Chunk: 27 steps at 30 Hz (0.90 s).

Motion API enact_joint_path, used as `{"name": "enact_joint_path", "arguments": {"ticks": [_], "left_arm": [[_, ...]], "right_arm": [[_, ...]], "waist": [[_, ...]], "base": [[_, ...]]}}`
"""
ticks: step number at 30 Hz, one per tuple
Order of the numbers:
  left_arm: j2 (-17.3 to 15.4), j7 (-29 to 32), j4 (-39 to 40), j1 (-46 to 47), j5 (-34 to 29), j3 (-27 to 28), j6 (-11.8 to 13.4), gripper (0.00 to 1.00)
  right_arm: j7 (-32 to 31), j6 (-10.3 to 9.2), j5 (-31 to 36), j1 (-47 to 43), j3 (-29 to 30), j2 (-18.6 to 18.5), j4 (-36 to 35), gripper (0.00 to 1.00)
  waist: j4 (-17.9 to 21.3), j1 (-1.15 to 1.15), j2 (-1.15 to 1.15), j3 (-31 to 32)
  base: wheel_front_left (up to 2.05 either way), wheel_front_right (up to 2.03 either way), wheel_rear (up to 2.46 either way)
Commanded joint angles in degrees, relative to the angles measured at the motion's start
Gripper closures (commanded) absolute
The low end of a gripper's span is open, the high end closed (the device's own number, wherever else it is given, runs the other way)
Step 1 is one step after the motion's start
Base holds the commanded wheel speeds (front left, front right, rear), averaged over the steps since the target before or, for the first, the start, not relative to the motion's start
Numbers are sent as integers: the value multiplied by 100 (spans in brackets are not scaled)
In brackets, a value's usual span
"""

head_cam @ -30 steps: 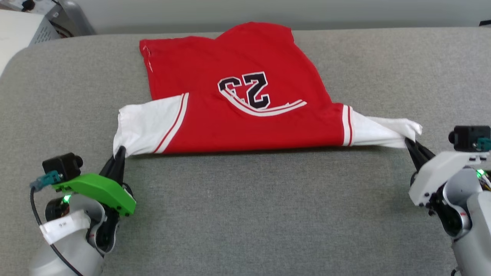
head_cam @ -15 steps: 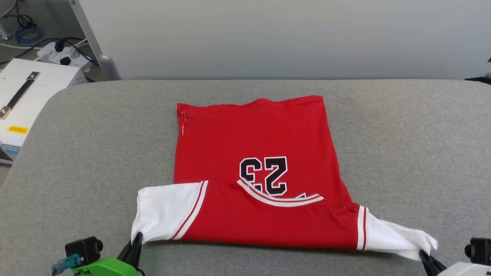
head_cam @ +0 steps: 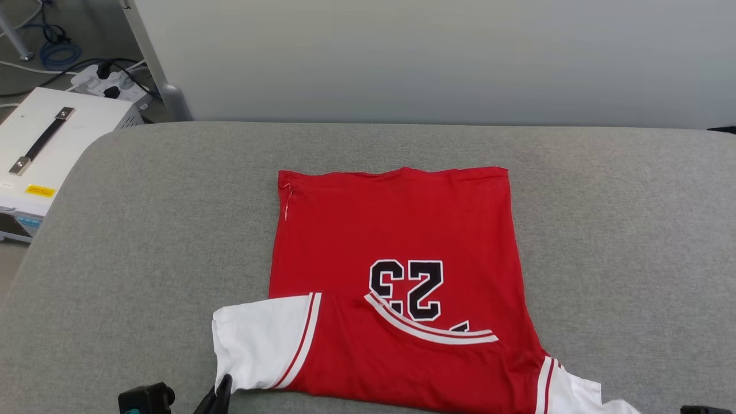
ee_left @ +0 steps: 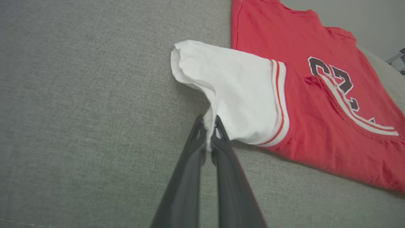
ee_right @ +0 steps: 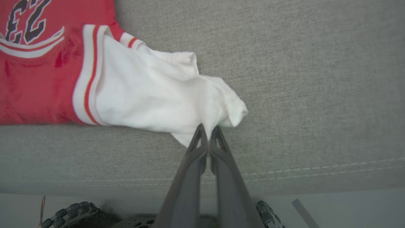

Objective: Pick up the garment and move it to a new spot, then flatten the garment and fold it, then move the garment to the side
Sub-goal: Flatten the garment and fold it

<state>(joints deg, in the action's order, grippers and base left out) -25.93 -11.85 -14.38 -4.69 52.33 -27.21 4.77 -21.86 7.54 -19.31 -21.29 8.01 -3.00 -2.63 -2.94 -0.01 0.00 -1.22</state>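
On the surface, the garment lies spread near your edge. Your left gripper clamps one sleeve. Whether the right gripper, tips nearly together, grips the other sleeve is unclear. Draw both outward evenly and low.

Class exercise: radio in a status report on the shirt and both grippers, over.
Left gripper shut on left sleeve. Right gripper slightly open at right sleeve. Garment spread on grey pad. No obstruction seen.
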Motion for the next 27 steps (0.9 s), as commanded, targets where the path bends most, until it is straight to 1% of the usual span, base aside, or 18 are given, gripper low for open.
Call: {"name": "enact_joint_path", "arguments": {"ticks": [1,7,9,12,15,18,23,27], "left_arm": [[5,-60,57,94,-56,-1,18,100],[58,-137,266,313,-221,0,58,100],[77,-169,385,397,-303,12,90,100],[109,-210,570,544,-436,18,94,100],[147,-238,743,708,-559,12,67,100],[206,-255,911,919,-680,-24,0,100],[323,-274,1119,1249,-833,-107,-148,100],[459,-282,1210,1501,-935,-222,-295,100]], "right_arm": [[162,-5,-4,223,-29,4,-25,0],[868,-5,128,1053,84,8,-3,0],[937,-5,219,1496,157,2,189,0],[879,-5,282,2191,234,-106,548,0],[650,-5,316,2947,263,-302,992,0],[268,-5,304,3764,255,-518,1485,0],[-529,-5,387,5059,169,-875,2370,0],[-1146,-5,516,5882,105,-1114,2960,0]], "waist": [[-47,1,0,-59],[-171,1,0,-249],[-244,1,0,-368],[-402,1,0,-560],[-588,1,0,-778],[-849,1,0,-1062],[-1265,1,0,-1522],[-1553,1,0,-1880]], "base": [[0,0,0],[0,0,0],[0,0,0],[0,0,0],[0,0,0],[0,0,0],[0,0,0],[0,0,0]]}}
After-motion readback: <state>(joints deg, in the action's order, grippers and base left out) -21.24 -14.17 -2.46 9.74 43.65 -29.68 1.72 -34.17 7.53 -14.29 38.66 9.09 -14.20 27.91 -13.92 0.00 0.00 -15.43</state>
